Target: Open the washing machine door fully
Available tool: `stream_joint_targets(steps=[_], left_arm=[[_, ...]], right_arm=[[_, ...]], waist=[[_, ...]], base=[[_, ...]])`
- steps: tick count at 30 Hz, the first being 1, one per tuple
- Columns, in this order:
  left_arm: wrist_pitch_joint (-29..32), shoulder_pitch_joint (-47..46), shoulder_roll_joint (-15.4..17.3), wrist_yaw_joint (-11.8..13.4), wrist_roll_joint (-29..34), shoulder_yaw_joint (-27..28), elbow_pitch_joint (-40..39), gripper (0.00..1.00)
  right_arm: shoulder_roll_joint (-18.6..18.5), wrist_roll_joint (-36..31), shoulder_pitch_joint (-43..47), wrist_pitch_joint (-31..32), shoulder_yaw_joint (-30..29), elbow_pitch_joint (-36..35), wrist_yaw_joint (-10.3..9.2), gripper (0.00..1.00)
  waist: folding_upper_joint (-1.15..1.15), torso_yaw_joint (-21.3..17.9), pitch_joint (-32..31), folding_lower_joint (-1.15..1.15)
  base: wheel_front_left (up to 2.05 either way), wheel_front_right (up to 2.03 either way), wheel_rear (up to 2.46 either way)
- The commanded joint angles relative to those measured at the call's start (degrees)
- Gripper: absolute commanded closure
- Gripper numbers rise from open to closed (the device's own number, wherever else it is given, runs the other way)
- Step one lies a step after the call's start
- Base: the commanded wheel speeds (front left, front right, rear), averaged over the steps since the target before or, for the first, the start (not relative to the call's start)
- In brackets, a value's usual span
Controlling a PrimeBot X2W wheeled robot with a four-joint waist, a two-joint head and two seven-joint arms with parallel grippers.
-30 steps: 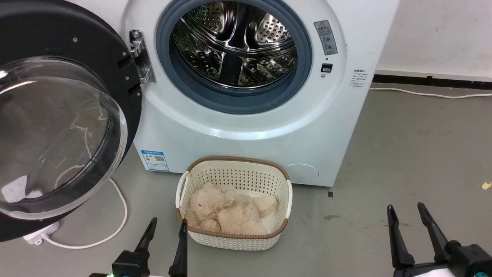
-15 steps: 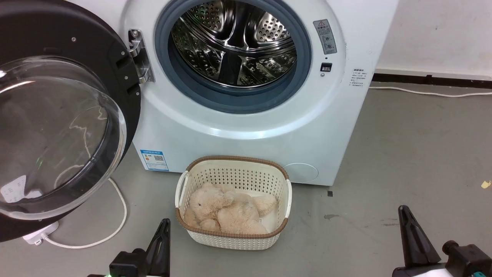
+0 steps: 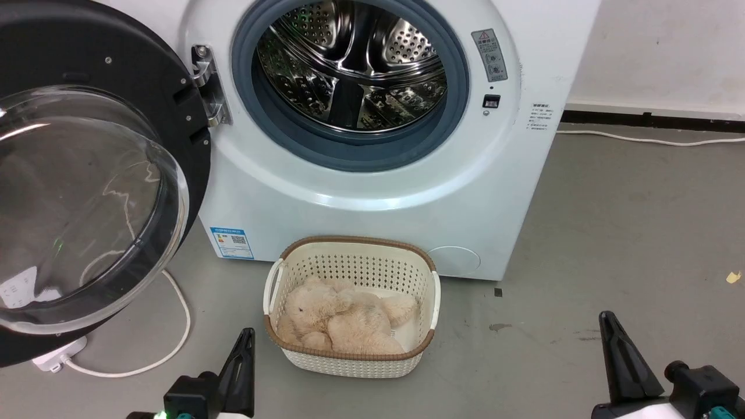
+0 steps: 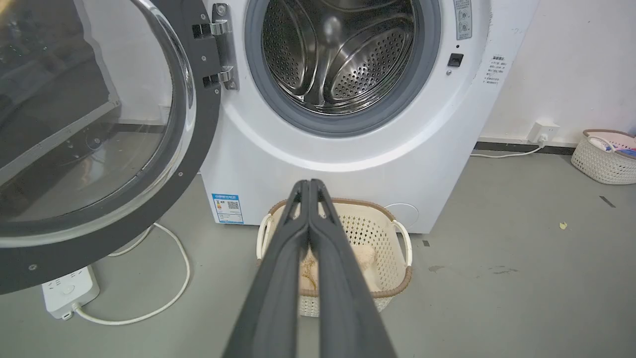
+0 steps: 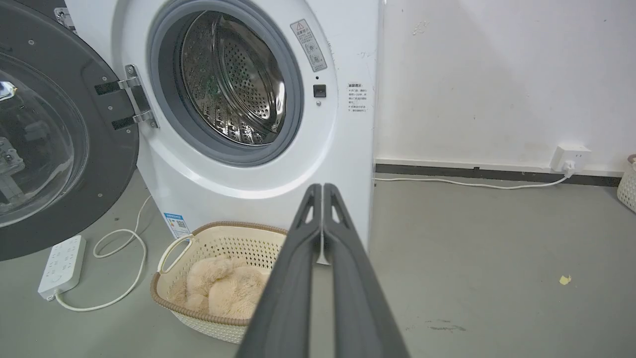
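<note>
- Dark fingers of the left gripper [image 4: 309,185]: pressed together along their length, tips meeting, nothing held; poised in the air, pointing toward the basket [image 3: 349,273].
- Right gripper [image 5: 323,188]: fingers likewise closed tip to tip and empty; in the head view it sits at the lower right, well apart from the machine.
- Basket: cream perforated plastic with a brown rim, standing on the grey floor [image 3: 611,233] just before the washing machine [image 3: 361,203]; a beige plush toy [image 3: 343,320] lies inside it.
- Washing machine: white front-loader; perforated steel drum [image 3: 349,64] exposed within a grey seal [image 3: 279,134]; blue label [image 3: 231,242] low on the left, round cap [image 3: 457,260] low on the right.
- Washing machine door [image 3: 145,75]: glossy black, hung on a metal hinge [image 3: 206,87] at the left of the opening, swung wide out to the robot's left; its clear glass bowl [image 3: 75,203] bulges toward the head camera; touching neither gripper.
- Power strip [image 3: 55,355] and white cable [image 3: 180,326]: on the floor beneath the door.
</note>
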Motion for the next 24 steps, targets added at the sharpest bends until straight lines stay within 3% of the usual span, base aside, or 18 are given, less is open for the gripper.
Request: stream_joint_targets(steps=[1, 24], left_arm=[[0.21, -0.59, -0.45, -0.35, 0.59, 0.55, -0.19, 1.00], [2.52, -1.56, -2.27, -2.23, 3.77, 3.61, -0.67, 1.00]], right_arm=[[0.03, -0.54, -0.62, 0.24, 0.08, -0.30, 0.01, 1.00], [0.07, -2.06, -1.75, 3.18, 0.53, -0.82, 0.01, 1.00]], waist=[[0.00, -0.03, 0.00, 0.00], [0.00, -0.56, 0.05, 0.00]], base=[[0.00, 0.00, 0.00], [0.00, 0.00, 0.00]])
